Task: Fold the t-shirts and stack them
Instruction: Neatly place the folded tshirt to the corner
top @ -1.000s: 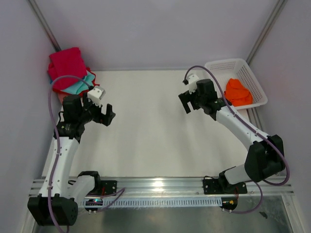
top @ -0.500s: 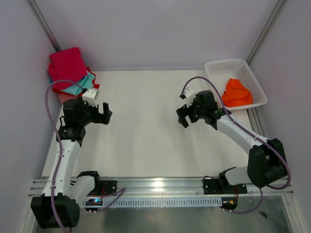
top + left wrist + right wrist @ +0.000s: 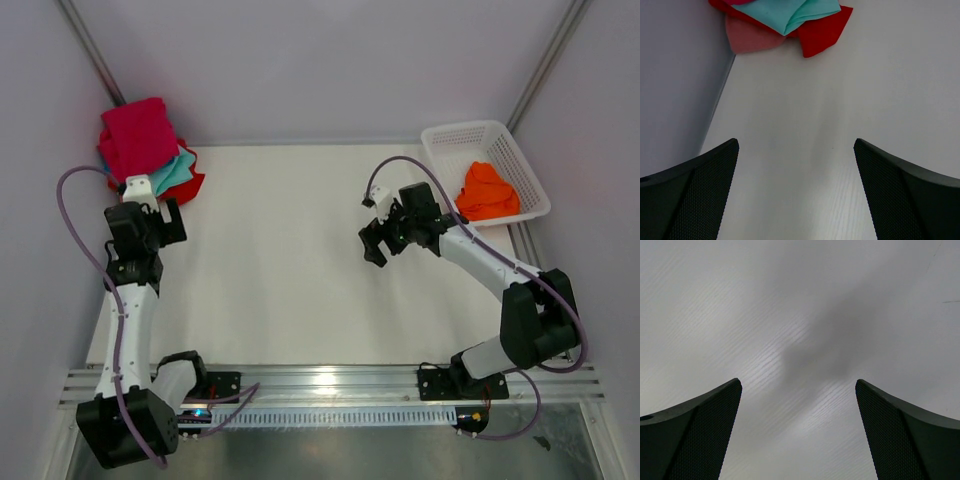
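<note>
A stack of folded t-shirts lies in the back left corner, with a crimson one point(image 3: 138, 135) on top and teal point(image 3: 172, 172) and red point(image 3: 190, 185) edges below. In the left wrist view the teal point(image 3: 790, 12), red point(image 3: 822, 32) and pink point(image 3: 752, 40) layers show at the top. My left gripper point(image 3: 148, 212) point(image 3: 795, 145) is open just short of that stack, over bare table. An orange t-shirt point(image 3: 487, 190) lies crumpled in the white basket point(image 3: 470, 135). My right gripper point(image 3: 375, 243) point(image 3: 798, 385) is open over the table's middle right, holding nothing.
Grey walls close in the table on the left, back and right; the left wall point(image 3: 675, 75) runs close beside my left gripper. The basket sits in the back right corner. The white table point(image 3: 280, 270) spreads between the two arms.
My left arm has swung left and turned, so its gripper now faces the stack. The right gripper has drifted a little left and nearer. Both stayed open.
</note>
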{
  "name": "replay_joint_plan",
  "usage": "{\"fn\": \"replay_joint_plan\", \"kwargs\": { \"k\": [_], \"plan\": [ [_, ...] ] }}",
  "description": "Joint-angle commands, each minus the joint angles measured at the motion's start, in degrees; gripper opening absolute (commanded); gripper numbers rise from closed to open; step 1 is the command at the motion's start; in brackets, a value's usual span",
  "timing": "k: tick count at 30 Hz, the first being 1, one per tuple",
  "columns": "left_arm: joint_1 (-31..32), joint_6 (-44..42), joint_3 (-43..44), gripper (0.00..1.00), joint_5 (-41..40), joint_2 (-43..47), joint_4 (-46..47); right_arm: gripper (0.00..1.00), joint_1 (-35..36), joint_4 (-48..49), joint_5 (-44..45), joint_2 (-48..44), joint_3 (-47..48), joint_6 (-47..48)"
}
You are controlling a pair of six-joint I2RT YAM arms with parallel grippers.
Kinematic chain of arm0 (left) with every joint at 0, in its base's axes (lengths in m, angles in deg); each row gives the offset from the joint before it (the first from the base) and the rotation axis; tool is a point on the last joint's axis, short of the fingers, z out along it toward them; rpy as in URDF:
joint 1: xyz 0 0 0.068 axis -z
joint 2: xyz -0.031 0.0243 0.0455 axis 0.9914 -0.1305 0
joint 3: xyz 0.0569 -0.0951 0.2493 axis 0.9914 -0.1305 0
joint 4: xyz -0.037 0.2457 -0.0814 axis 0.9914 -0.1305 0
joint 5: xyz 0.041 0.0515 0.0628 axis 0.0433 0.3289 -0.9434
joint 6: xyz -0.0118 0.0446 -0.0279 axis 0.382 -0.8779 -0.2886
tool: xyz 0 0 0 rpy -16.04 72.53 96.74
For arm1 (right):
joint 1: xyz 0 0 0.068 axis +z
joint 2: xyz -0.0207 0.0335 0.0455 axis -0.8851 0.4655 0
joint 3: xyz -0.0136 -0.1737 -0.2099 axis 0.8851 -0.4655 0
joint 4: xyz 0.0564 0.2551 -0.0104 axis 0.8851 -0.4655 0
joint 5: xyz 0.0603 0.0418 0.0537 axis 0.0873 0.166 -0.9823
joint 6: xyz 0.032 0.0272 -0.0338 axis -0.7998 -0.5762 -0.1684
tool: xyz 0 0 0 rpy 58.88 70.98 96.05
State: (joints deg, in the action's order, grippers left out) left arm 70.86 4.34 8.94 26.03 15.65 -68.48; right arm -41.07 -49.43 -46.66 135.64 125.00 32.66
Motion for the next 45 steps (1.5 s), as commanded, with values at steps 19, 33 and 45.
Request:
{"fn": "replay_joint_plan", "kwargs": {
  "k": [19, 33, 45],
  "plan": [
    [-3.48, 0.8, 2.35, 0.99, -2.18, -3.14, 4.04, 0.99, 0.08, -0.26, -3.06, 0.69, 1.96, -0.71],
    [-3.48, 0.71, 0.5, 0.99, 0.45, -3.66, 3.15, 0.99, 0.17, 0.53, -2.63, 0.61, 1.78, -0.8],
    [-3.65, 0.71, -0.03, 0.99, 10.73, -3.75, 1.75, 0.99, -0.27, 15.64, 26.71, -4.93, -3.93, -10.55]
  ]
}}
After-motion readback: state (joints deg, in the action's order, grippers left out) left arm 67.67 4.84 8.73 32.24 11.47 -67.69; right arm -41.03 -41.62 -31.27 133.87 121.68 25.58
